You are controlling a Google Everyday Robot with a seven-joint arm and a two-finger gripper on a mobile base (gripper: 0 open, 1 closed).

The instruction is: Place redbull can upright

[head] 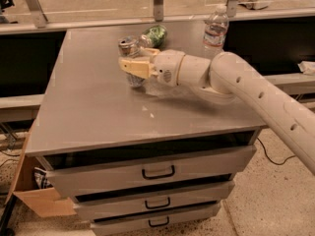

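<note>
On the grey tabletop (88, 112), upper middle of the frame, the redbull can (129, 46) stands about upright, seemingly set down, with the gripper (129, 67) fingers clasped round its body, so only letting go appears left.
</note>
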